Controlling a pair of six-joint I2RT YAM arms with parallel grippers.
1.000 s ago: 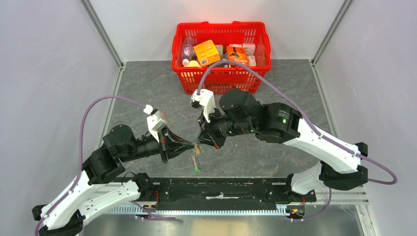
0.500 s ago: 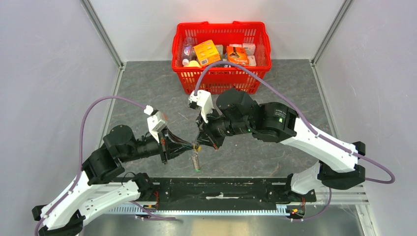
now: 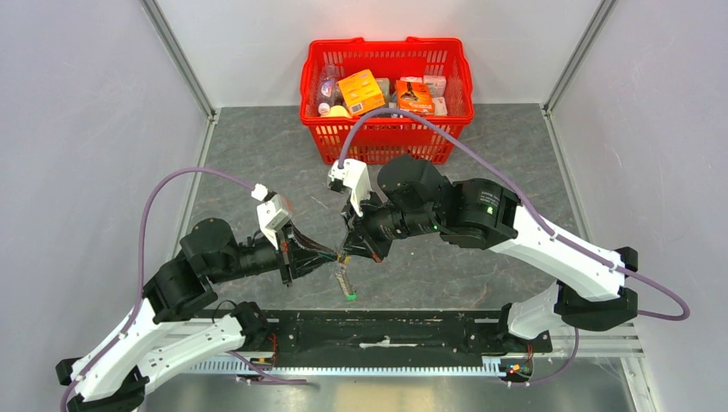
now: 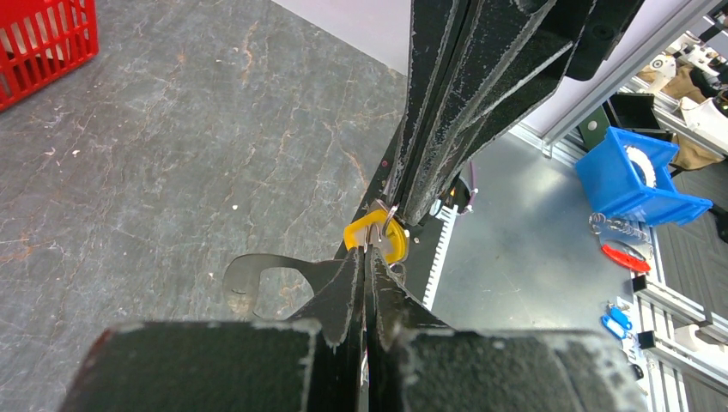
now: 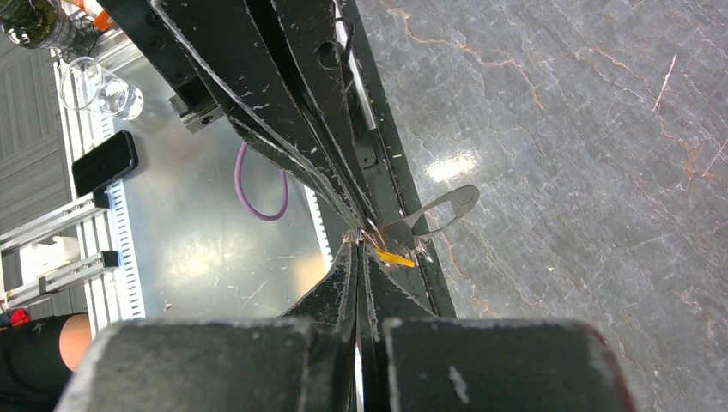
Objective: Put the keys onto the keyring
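My two grippers meet tip to tip above the near middle of the table. My left gripper (image 3: 336,257) (image 4: 367,251) is shut on the yellow key (image 4: 379,238), whose head sticks out past its tips. My right gripper (image 3: 347,251) (image 5: 357,242) is shut on the thin wire of the keyring (image 5: 372,232), which crosses the yellow key's head (image 5: 395,257). A coiled stretch (image 3: 343,279) hangs below the tips with the green key (image 3: 348,296) at its lower end. A flat metal tag with a hole (image 4: 257,279) (image 5: 442,209) hangs beside them.
A red basket (image 3: 386,142) full of groceries stands at the back of the grey table. The black base rail (image 3: 386,330) runs along the near edge just below the hanging key. A blue bin (image 4: 635,176) stands off the table.
The right wrist has edged slightly left toward the left gripper. The hanging coil and green key have swung a little. Both grippers stay shut.
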